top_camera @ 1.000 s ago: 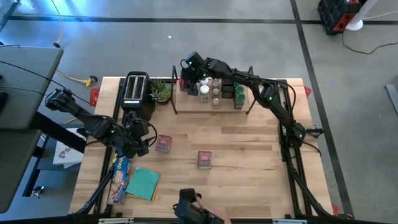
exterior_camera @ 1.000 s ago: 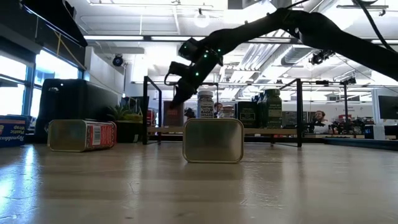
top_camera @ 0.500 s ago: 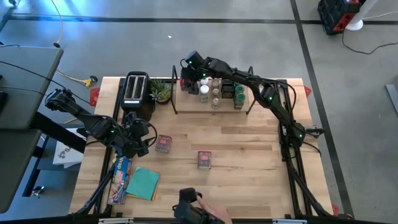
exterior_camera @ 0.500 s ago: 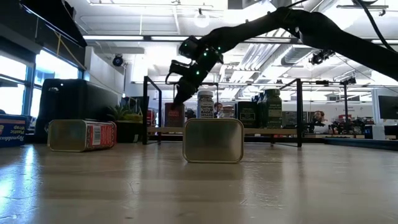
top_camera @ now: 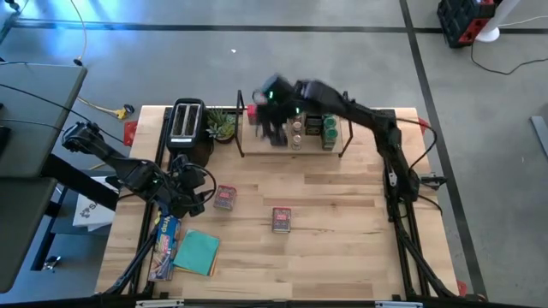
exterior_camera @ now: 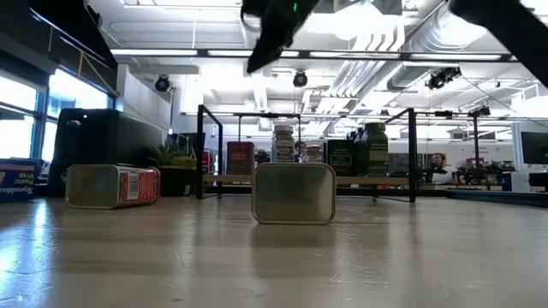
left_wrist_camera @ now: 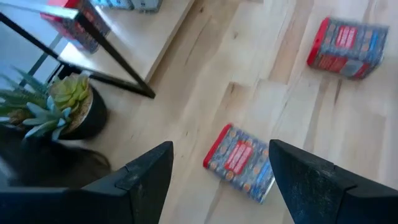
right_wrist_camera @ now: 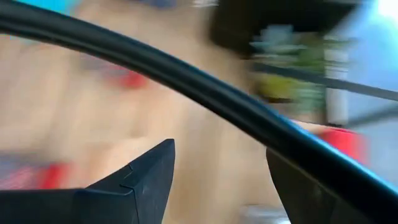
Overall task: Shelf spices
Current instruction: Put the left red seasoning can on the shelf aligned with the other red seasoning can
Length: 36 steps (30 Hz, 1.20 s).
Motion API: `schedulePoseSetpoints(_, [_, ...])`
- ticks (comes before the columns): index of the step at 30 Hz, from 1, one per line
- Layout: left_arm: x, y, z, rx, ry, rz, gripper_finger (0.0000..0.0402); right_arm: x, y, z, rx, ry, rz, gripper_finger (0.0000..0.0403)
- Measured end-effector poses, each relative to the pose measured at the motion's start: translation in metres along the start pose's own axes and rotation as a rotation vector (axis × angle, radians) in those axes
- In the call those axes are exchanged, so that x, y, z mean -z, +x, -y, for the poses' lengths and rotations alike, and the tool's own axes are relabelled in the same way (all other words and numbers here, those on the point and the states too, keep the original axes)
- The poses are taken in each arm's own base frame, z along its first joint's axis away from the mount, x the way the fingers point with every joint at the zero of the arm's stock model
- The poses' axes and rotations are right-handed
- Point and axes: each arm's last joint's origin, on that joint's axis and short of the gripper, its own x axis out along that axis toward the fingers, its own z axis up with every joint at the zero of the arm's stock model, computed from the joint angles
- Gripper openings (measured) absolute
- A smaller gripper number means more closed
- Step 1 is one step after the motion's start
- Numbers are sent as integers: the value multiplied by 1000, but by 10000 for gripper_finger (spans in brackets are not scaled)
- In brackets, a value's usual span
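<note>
Right end effector lifted clear of the shelf, fingers apart, seemingly empty.
Spices stand on the shelf; two red tins lie on the tabletop near the idle, open left end effector.

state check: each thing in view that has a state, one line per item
left gripper: open, empty, above the near red tin
right gripper: open, empty, raised over the shelf's left end
near red tin: lying flat, off the shelf
middle red tin: lying flat, off the shelf
shelf: upright, holding standing jars
toaster: slots empty
</note>
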Motion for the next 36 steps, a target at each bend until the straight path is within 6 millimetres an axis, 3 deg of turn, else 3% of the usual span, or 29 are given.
schedulePoseSetpoints(5, [9,7,11,33,-16,54,259,-21,10,-80,-174,-79,-67,248])
schedulePoseSetpoints(9, [21,17,22,84,-55,91,259,-23,41,-133,-248,-97,-91,248])
schedulePoseSetpoints(14, [44,38,29,118,-125,97,259,14,94,-176,-206,10,-280,248])
schedulePoseSetpoints(18, [59,57,23,82,-218,63,253,42,110,-207,-77,91,-457,248])
schedulePoseSetpoints(24, [67,88,5,-16,-423,-26,225,57,89,-264,152,52,-558,247])
schedulePoseSetpoints(28, [66,108,-9,-103,-495,-93,195,57,67,-295,379,-56,-501,247])
schedulePoseSetpoints(32, [64,125,-15,-151,-492,-151,164,53,50,-315,554,-131,-371,247])
schedulePoseSetpoints(36, [60,142,-4,-9,-490,-230,139,52,43,-320,582,-93,-319,248])
